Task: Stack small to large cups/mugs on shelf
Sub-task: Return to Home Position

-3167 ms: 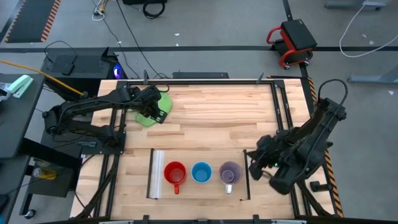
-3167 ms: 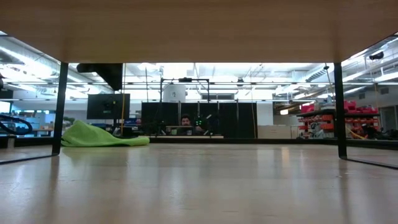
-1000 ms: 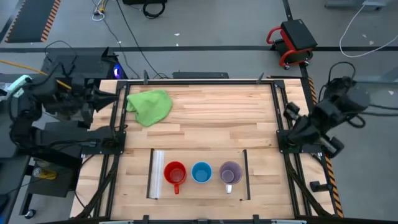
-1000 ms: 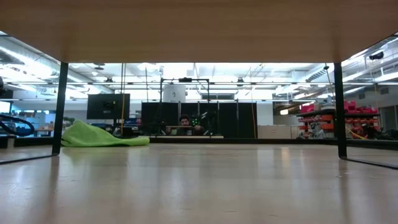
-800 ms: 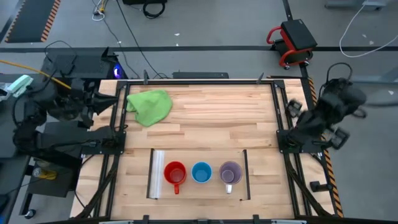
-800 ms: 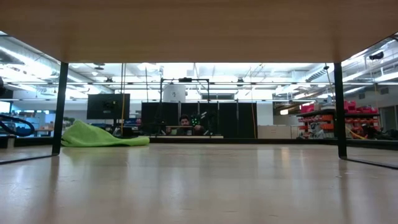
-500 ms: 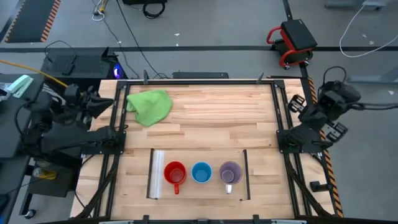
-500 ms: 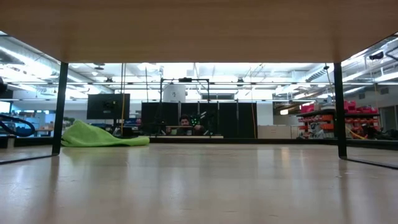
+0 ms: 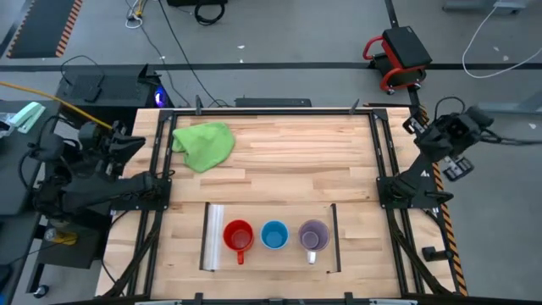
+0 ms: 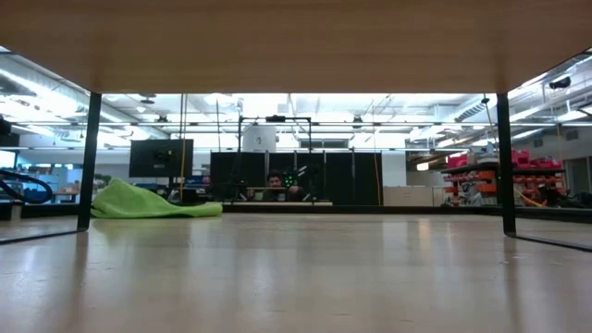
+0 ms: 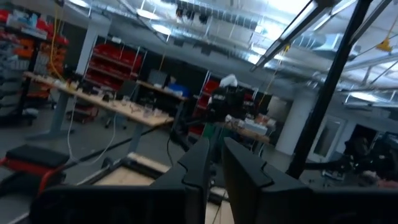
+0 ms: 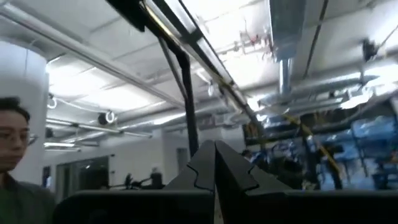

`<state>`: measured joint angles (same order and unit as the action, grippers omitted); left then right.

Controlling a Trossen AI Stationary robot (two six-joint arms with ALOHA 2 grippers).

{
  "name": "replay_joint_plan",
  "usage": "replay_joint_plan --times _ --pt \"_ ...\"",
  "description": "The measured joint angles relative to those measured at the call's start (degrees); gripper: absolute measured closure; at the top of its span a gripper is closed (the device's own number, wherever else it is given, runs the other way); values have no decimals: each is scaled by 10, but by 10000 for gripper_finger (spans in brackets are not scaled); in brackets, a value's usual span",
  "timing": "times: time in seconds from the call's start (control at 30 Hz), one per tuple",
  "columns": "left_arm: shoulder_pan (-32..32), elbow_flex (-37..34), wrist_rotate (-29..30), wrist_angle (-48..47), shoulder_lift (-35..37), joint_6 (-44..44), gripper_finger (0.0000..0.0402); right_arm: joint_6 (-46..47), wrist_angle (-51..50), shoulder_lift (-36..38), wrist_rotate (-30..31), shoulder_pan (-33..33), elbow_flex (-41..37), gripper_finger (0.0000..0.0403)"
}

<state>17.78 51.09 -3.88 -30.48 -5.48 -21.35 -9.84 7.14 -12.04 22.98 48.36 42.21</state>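
Three mugs stand upright in a row on the shelf (image 9: 271,254) near the table's front edge: red (image 9: 239,235), blue (image 9: 273,235) and translucent purple (image 9: 313,235). Each rests on its base, side by side, none inside another. My left gripper (image 9: 129,145) hangs beyond the table's left edge, its fingers (image 11: 216,149) a narrow gap apart with nothing between them. My right gripper (image 9: 413,125) hangs off the far right corner, shut and empty (image 12: 215,152). Both point slightly upward into the room.
A green cloth (image 9: 203,144) lies crumpled at the far left of the slatted table (image 9: 288,161), also visible in the low view (image 10: 153,201). Dark frame rails (image 9: 385,161) run along both sides. A person (image 12: 12,162) shows in the room beyond.
Both arms have folded back over their bases and risen. My right gripper has gone toward the far right corner and tipped upward. My left gripper has drawn a little toward the left, tipping up. Mugs and cloth have kept still.
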Motion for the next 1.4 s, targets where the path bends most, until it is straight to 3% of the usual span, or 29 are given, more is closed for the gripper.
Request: replay_joint_plan --times 0.4,0.6,1.0,1.27,1.4 --pt "0 -43 11 45 3 28 345 -56 234 3 57 -25 -147 393" --pt "0 -46 13 40 23 25 351 -66 239 33 39 -62 -154 393" --pt "0 -29 14 8 52 17 345 -113 172 110 25 -65 -129 393" --pt "0 -34 11 17 52 10 352 -48 114 119 23 -65 -113 393" --pt "0 -46 10 16 52 9 352 -9 129 109 -21 -65 -140 393"
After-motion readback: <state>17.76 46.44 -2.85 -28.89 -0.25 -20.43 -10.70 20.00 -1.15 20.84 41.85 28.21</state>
